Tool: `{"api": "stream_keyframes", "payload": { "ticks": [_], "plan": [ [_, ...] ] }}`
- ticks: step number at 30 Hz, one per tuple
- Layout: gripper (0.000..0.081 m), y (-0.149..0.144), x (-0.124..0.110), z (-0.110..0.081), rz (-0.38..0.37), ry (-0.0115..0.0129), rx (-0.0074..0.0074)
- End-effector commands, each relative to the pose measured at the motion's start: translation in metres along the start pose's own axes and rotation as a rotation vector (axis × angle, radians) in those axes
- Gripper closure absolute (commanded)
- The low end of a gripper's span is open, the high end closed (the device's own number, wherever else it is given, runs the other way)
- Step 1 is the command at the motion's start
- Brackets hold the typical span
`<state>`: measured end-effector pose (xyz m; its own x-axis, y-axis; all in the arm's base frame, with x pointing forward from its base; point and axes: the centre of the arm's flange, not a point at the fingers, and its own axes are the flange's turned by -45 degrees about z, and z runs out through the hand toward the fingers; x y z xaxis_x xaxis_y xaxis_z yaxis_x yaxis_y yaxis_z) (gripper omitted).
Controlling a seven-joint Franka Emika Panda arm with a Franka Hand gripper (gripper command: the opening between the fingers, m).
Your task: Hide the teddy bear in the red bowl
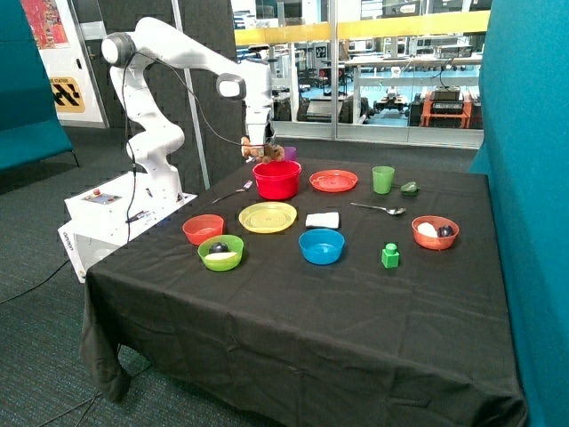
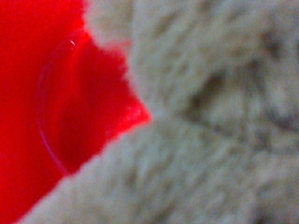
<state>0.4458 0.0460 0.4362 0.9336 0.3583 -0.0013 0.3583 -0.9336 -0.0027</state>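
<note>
Carrying step, nearly over: gripper (image 1: 260,149) clenched on the teddy bear (image 1: 264,153), held just above the red bowl (image 1: 277,180) near the desk's (image 1: 293,302) far edge. Next, by judgement: lowering into the bowl's hollow, then releasing so the plush drops below the rim.

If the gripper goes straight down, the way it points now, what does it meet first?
Most likely the inside of the red bowl. The gripper hangs just above its rim, shut on the teddy bear, and the wrist view shows red bowl directly beyond the plush. Exact depth is unclear.
</note>
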Motion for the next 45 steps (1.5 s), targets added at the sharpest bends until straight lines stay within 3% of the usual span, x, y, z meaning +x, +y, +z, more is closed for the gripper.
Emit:
{"api": "stream_keyframes", "payload": {
  "ticks": [1, 7, 17, 45],
  "plan": [
    [0.0808, -0.021, 0.011, 0.006, 0.138, 0.0014, -0.0026],
    [0.0808, -0.027, 0.013, 0.022, 0.189, 0.0015, -0.0026],
    [0.0808, -0.06, 0.03, 0.03, 0.116, 0.0014, -0.0026],
    [0.0808, -0.043, 0.038, 0.09, 0.137, 0.0014, -0.0026]
  ]
}}
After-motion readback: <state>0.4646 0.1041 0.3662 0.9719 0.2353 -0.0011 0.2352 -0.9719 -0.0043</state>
